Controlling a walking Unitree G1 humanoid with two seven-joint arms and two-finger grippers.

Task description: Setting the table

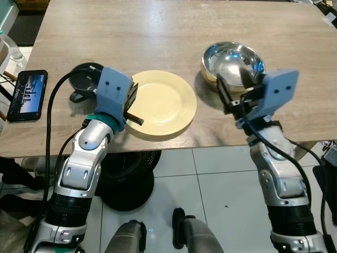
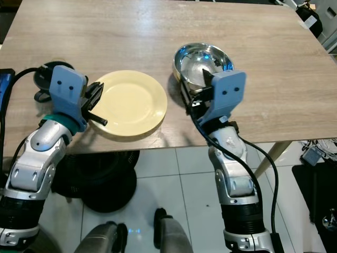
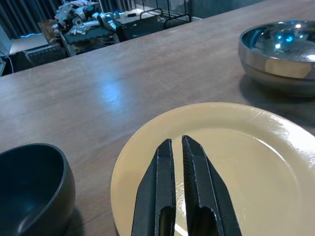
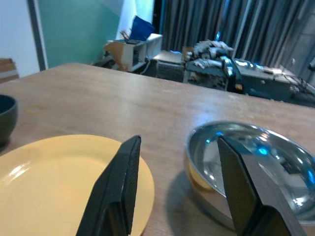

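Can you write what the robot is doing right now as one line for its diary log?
step: setting table | left tool: shut, over round yellow plate | right tool: open, at shiny steel bowl | dark mug: untouched

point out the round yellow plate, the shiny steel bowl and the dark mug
round yellow plate (image 1: 163, 100), left eye view, bare centre of the plate
shiny steel bowl (image 1: 231, 60), left eye view, inner bottom
dark mug (image 3: 29, 189), left wrist view, inner wall

I'm seeing a matt wood-grain table (image 1: 158, 37), a glossy yellow plate (image 1: 163, 103), a mirror-polished metal bowl (image 1: 233, 60), a matt dark mug (image 3: 29, 189).
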